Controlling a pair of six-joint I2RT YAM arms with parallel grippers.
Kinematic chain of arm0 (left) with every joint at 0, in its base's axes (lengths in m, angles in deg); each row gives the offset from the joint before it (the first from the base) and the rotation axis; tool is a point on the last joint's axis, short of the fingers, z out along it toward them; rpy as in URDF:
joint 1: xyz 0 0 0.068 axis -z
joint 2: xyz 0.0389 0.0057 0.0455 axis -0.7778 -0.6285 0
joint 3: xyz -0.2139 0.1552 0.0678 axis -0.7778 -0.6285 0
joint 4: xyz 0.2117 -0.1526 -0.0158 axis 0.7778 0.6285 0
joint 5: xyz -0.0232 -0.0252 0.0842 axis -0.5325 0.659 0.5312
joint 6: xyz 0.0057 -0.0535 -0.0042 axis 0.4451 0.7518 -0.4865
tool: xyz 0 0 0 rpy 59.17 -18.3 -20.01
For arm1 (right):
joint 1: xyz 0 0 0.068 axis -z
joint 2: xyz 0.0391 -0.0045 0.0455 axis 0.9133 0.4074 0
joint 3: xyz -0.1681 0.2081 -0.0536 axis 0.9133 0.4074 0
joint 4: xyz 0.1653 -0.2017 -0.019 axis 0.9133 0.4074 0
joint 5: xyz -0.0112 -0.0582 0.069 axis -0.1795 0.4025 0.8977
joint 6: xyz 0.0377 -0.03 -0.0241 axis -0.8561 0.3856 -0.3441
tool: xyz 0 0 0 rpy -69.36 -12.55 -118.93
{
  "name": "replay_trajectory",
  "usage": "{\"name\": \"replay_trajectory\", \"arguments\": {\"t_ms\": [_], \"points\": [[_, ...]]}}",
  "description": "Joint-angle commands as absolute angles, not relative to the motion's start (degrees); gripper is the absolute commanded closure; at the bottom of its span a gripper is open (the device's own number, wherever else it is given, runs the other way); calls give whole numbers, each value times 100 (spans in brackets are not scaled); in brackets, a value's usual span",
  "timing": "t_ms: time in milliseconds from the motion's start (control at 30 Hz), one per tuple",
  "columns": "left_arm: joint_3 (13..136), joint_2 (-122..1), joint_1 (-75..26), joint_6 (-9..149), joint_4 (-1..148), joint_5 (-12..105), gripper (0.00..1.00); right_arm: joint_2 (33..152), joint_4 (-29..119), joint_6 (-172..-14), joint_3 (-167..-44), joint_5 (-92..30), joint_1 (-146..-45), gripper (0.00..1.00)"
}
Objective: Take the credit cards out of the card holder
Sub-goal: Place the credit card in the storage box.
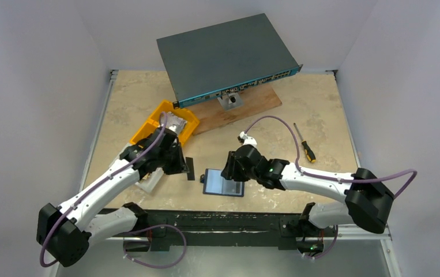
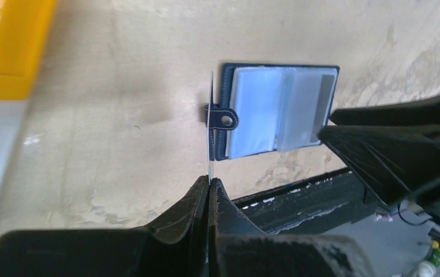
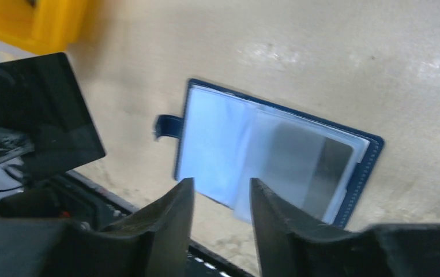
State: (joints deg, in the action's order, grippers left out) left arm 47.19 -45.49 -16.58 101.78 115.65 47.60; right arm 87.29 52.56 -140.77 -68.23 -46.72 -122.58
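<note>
The card holder [image 1: 223, 182] lies open on the table near the front edge, navy with pale clear sleeves [image 2: 263, 109] and a tab with a stud [image 2: 224, 119]. A grey card [image 3: 307, 164] sits inside its right sleeve. My left gripper [image 2: 210, 180] is shut on a credit card [image 2: 211, 121], seen edge-on there and as a dark rectangle [image 3: 38, 109] in the right wrist view. That card hangs left of the holder [image 1: 190, 168]. My right gripper [image 3: 220, 184] hovers open over the holder's far edge, nothing between its fingers.
A yellow bin [image 1: 165, 121] stands behind the left arm. A grey network switch [image 1: 226, 57] rests on a wooden board [image 1: 246, 107] at the back. A screwdriver [image 1: 305, 144] lies to the right. The table's dark front rail [image 1: 223, 222] runs just below the holder.
</note>
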Motion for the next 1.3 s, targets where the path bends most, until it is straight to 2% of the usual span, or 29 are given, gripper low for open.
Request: {"name": "replay_trajectory", "arguments": {"t_ms": [0, 133, 267, 433, 633, 867, 1067, 1100, 1167, 1267], "points": [[5191, -4202, -1996, 10184, 12389, 5404, 100, 8344, 5196, -13717, -7278, -4977, -12283, 51], [5598, -4010, -2399, 10266, 12733, 5797, 100, 8347, 5154, -13461, -7497, -5112, -12274, 20], [6006, -4009, -3009, 10403, 12989, 6041, 100, 8503, 5224, -13340, -7691, -5090, -12257, 2], [6258, -4250, -3844, 10483, 12822, 6243, 100, 8528, 5289, -13222, -7780, -5216, -12231, 1], [6350, -5088, -4598, 10445, 11926, 5336, 100, 8492, 5535, -13139, -7917, -5469, -12162, 1], [6225, -5839, -5037, 10564, 11083, 4811, 100, 8458, 5682, -13081, -7979, -5481, -12082, 1], [6159, -6130, -5216, 10464, 10870, 4850, 100, 8411, 5774, -13061, -7951, -5474, -11995, 1], [6148, -6152, -5273, 10440, 10863, 4855, 95, 8404, 5776, -13063, -7933, -5471, -11981, 1], [6114, -6156, -5314, 10399, 10844, 4854, 75, 8390, 5793, -13063, -7920, -5467, -11969, 1], [6069, -6054, -5356, 10374, 10915, 4915, 68, 8401, 5821, -13076, -7910, -5464, -11962, 1]]}}
